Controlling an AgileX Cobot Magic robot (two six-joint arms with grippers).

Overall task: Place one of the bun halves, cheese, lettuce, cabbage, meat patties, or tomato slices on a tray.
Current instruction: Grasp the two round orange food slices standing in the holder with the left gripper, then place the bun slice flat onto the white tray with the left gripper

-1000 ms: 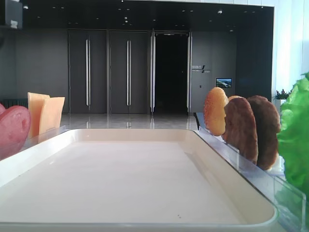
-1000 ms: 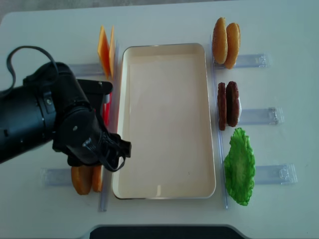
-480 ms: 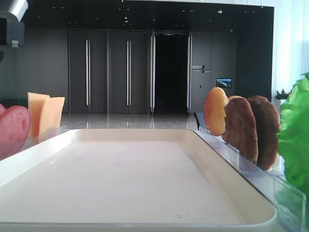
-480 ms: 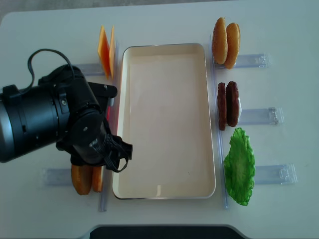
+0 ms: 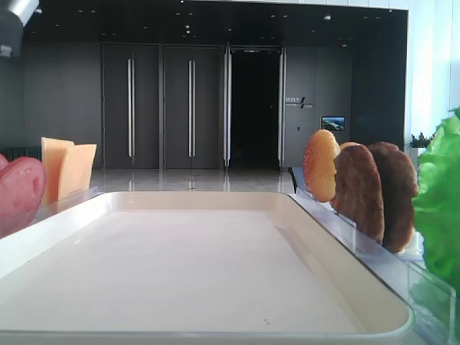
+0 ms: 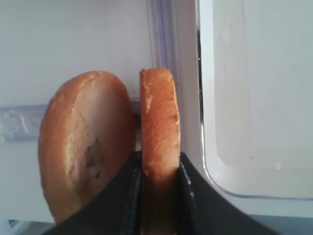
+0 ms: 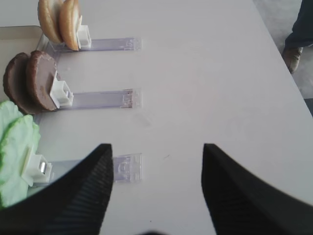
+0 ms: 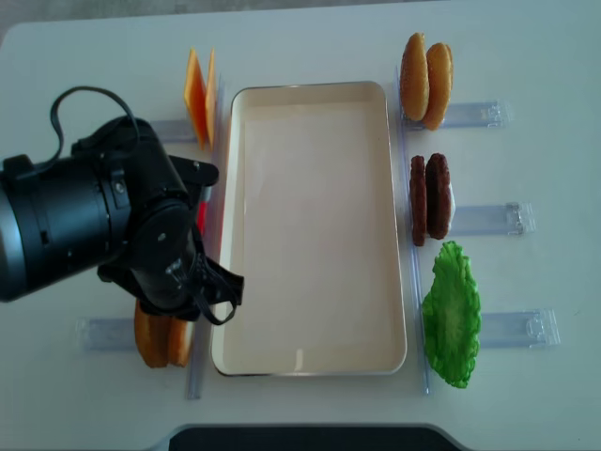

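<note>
Left gripper closed on the inner bun half, upright in its rack beside the tray.

The held bun half is clamped edge-on, one finger on each flat face; a second bun half stands just beside it on the outer side, touching or nearly so; judged best lifted straight up clear of the clear rack before being carried sideways over the tray rim, so that the neighbour is not dragged along; a tilt to flat is likely needed before release. The left arm is reached in from the left of the overhead view, wrist pitched down over the rack. The right gripper is seen part open and empty, above the bare table near the lettuce.
</note>
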